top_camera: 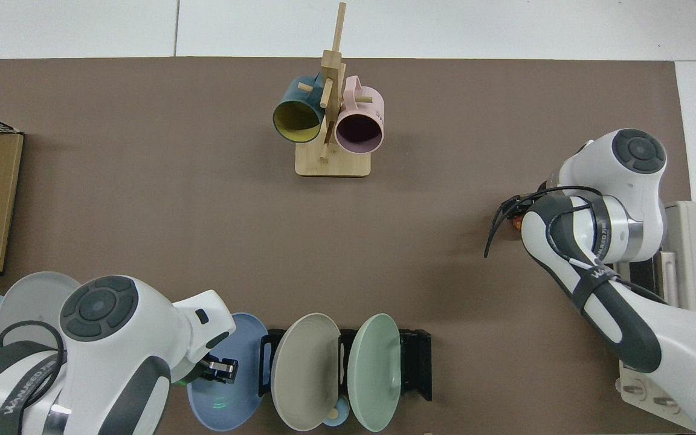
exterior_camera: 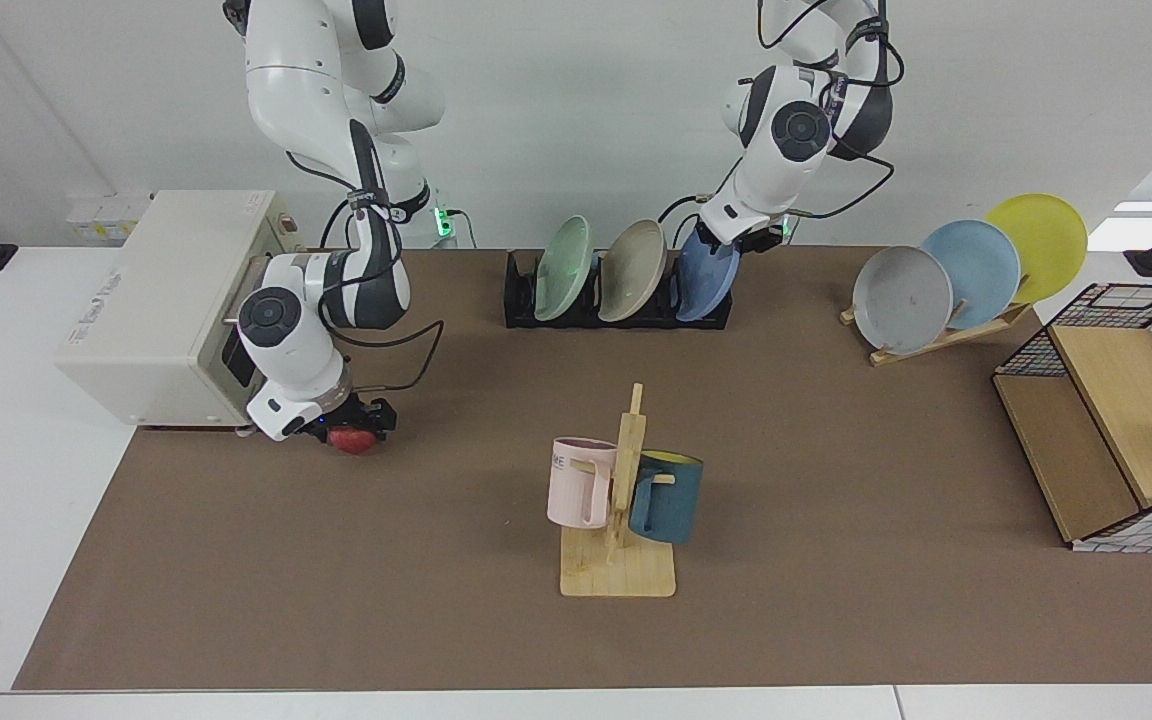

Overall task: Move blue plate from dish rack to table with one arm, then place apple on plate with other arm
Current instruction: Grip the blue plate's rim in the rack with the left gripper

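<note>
matte blue plate (exterior_camera: 704, 280), seemingly upright in rack (exterior_camera: 519, 300)

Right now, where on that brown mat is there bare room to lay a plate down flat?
The widest bare stretch lies between the wire-sided shelf and the mug stand. The near edge either side of the mug stand is bare too. It is crowded around the apple and the wooden plate stand.

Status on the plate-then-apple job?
Nothing is finished. In hand: the left gripper is at the top rim of the matte periwinkle-blue plate, which stands in the black slotted dish rack. The right gripper is down over the small red apple on the brown mat. Left: plate to mat, apple onto plate.
</note>
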